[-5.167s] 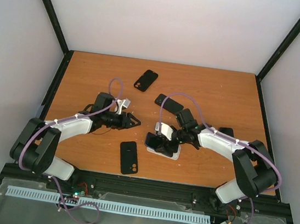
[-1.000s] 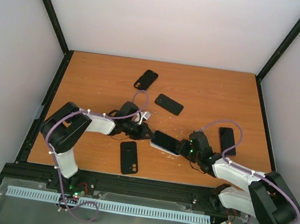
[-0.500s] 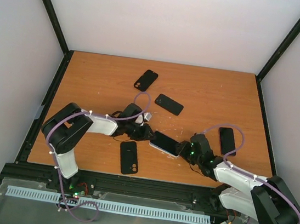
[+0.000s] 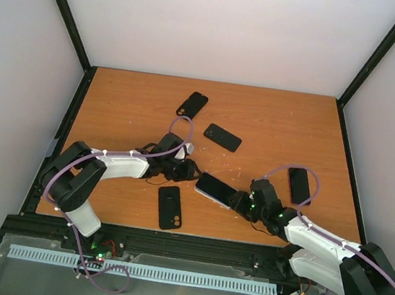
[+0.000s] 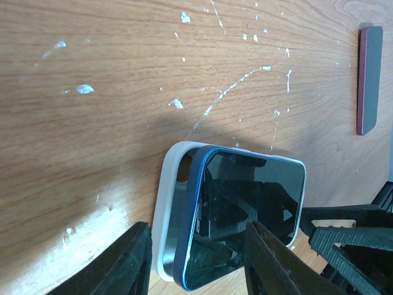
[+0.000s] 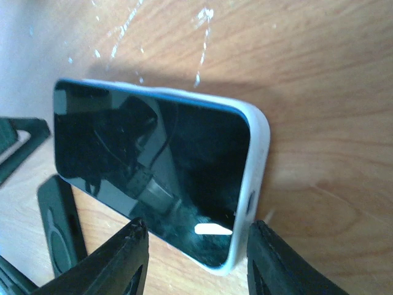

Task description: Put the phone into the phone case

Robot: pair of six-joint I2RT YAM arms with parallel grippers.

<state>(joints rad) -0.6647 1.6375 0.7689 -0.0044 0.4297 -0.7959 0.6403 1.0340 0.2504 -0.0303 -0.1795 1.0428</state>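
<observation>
A phone [image 5: 252,209] with a blue rim and dark screen lies partly in a white phone case [image 5: 169,215]. The short end nearer the case's camera hole stands lifted out of it. Seen from above, the phone [image 4: 214,187] sits near the table's middle front. My left gripper [image 5: 199,264] is open at its left end, one finger clear of the case and the other over the screen. My right gripper [image 6: 199,258] is partly open at the opposite end, fingers against the phone [image 6: 153,166] and the case [image 6: 258,160].
Several black cases lie around: one at the back [image 4: 192,105], one behind the phone [image 4: 222,137], one near the front edge [image 4: 169,206] and one at the right [image 4: 298,185]. Black frame posts border the table.
My left gripper's jaws have narrowed slightly at the phone's left end. The right gripper has narrowed too, and the phone lies about where it was.
</observation>
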